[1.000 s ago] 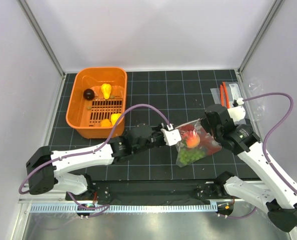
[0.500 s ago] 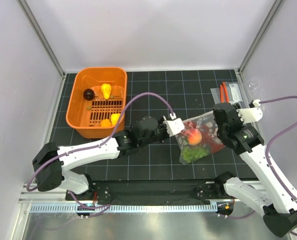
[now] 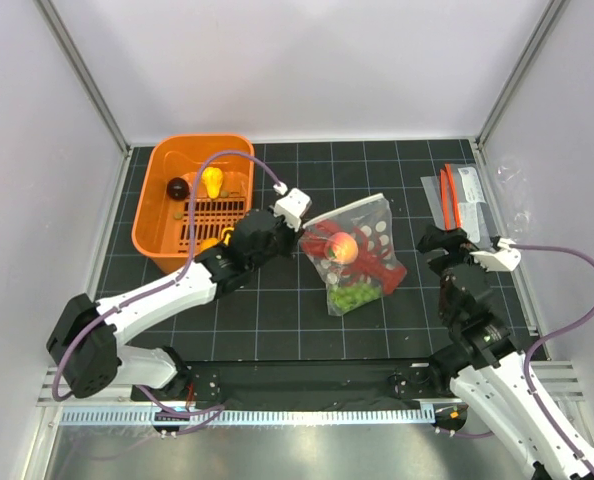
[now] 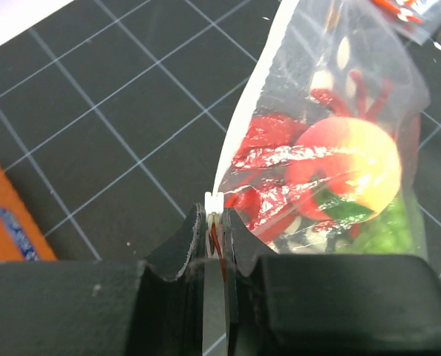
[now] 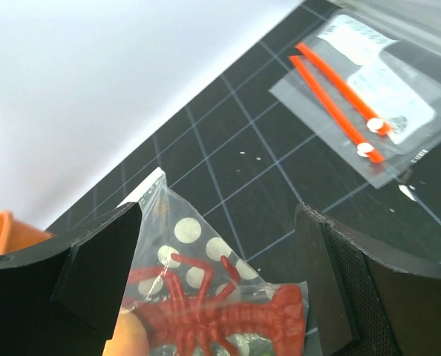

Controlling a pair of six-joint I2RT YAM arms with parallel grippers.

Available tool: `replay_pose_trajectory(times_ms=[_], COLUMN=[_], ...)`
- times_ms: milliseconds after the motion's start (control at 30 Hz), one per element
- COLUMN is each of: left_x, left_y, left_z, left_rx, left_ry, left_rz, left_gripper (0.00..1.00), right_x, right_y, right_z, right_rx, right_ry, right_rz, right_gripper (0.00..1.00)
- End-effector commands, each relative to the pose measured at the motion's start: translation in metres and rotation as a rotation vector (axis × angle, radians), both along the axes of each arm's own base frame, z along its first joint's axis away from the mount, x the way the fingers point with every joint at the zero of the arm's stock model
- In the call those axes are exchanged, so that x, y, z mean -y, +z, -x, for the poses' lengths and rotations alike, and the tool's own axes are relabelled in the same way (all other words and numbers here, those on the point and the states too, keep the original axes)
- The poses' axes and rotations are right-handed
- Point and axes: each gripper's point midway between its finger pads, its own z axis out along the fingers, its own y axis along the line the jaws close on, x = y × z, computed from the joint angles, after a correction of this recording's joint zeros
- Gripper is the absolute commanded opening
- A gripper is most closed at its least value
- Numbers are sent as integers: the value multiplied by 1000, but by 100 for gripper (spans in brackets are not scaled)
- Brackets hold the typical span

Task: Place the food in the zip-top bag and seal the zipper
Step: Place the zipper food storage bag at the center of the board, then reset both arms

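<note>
At lower right the right gripper (image 5: 217, 252) has pulled back, jaws wide and empty, while at centre the left gripper (image 4: 214, 230), clamped on the zipper (image 4: 254, 96) corner, has dragged the bag (image 3: 367, 225), food (image 4: 354, 167) inside, toward the basket (image 3: 143, 215), so sealing looks nearly done.
</note>
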Motion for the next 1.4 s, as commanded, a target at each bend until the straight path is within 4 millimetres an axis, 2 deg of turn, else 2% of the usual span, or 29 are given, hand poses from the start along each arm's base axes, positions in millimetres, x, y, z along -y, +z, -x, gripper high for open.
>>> replay_pose_trajectory(times_ms=[0,67,167,233,300,333,433,533,567,600,633,667,733,767,800,833,867,933,1067,1233,1367], left_x=[1,-4,-16,-39,-71,-85,-109,-115,-120,-122,-128,-134,-143,-150,-153,-154,-145,-132,-116,-99,-96], left_y=[47,54,55,53,57,65,79,84,91,97,94,100,107,112,114,116,118,125,119,108,104], left_z=[1,3,5,-2,-13,-13,-11,-7,-4,-3,-2,0,3,7,9,11,15,22,22,13,11], left_rx=[62,78,82,82,115,138,201,235,251,267,262,273,278,277,265,253,236,241,227,182,170], left_ry=[29,36,77,200,369,416,483,482,492,501,535,555,600,623,642,643,591,486,419,391,388], left_rz=[184,199,197,166,149,154,165,176,201,230,258,297,377,428,465,505,538,579,555,469,448], left_gripper=[0,0,1,1,1,2,13,39,63,76,95,100,100,100,100,100,100,100,100,100,100], right_x=[-16,-19,-25,-30,-34,-35,-29,-20,-20,-22,-22,-22,-16,-14,-10,-7,-4,-3,-10,-9,-7], right_y=[36,31,31,28,21,23,17,16,17,16,18,18,18,12,20,19,16,26,40,36,32], right_z=[-4,-5,-8,-14,-19,-20,-22,-20,-20,-21,-22,-22,-24,-23,-22,-22,-19,-16,-11,-9,-12], right_rx=[158,147,137,112,75,72,33,14,19,20,29,30,16,-15,-9,-28,-50,-30,34,67,46], right_ry=[110,126,159,174,182,183,134,85,84,86,85,80,34,11,-16,-37,-54,-45,32,31,4], right_rz=[28,39,49,57,68,66,54,49,40,33,14,4,-7,-15,-34,-31,-19,-24,-24,-26,-30], right_gripper=[91,91,91,91,91,91,93,95,98,99,100,100,100,100,100,100,100,100,100,99,100])
